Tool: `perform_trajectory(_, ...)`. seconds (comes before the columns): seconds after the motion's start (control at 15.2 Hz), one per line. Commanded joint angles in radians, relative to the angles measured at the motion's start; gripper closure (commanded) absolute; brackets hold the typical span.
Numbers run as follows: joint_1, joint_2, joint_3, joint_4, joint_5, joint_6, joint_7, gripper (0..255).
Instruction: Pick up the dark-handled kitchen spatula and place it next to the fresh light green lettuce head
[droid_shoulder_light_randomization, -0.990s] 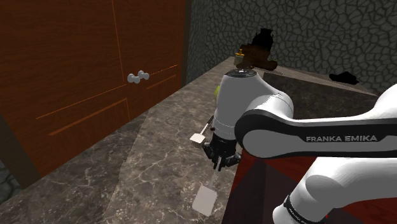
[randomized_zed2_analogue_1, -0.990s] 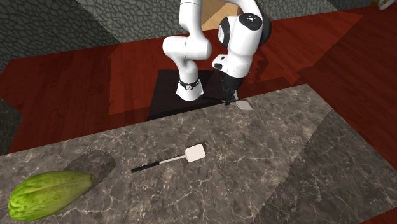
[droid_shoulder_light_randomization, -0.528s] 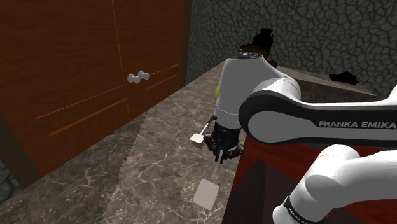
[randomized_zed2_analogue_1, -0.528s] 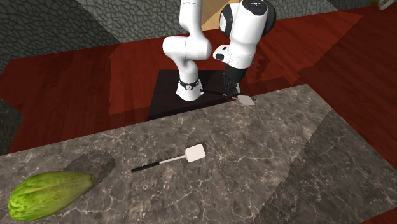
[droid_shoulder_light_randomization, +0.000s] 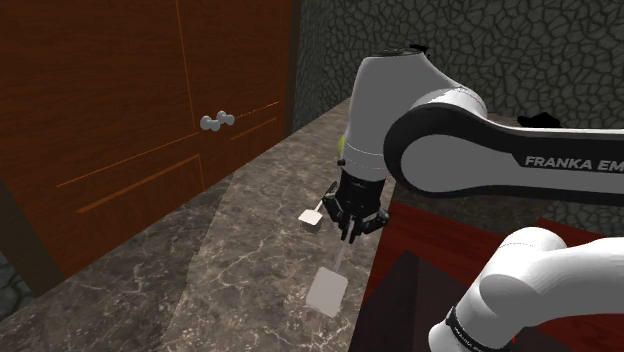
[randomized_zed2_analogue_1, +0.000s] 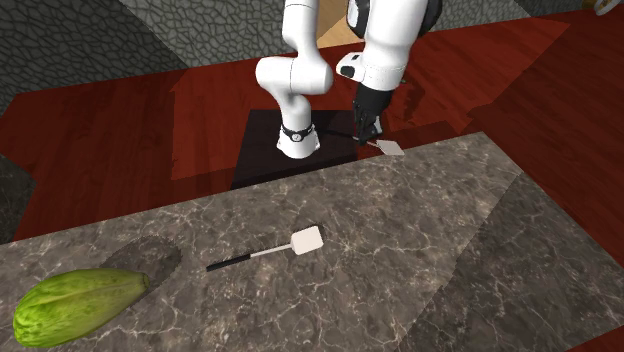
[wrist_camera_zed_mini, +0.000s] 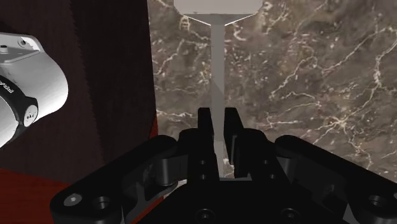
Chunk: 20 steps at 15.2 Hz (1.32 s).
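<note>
Over the marbled counter (wrist_camera_zed_mini: 305, 76), spatula (wrist_camera_zed_mini: 218, 57) tight in the gripper (wrist_camera_zed_mini: 218, 121), blade ahead.

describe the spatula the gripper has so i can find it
Start at the dark marbled counter, at its edge nearest the robot's stand. There the black gripper clasps a spatula by its pale shaft. Unlike the other spatula, which lies loose mid-counter, this one is in the fingers.
</note>
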Motion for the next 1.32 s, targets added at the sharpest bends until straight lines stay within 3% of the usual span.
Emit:
perform_trajectory(0.0, -0.002, -0.002, -0.011, 0.024, -0.008, -0.027, 0.000, 255)
perform_trajectory(0.33, -0.009, 0.000, -0.030, 0.082, -0.025, -0.083, 0.001, 255)
perform_trajectory(1.25, -0.156, 0.082, -0.304, 0.035, -0.225, 0.007, -0.325, 255)
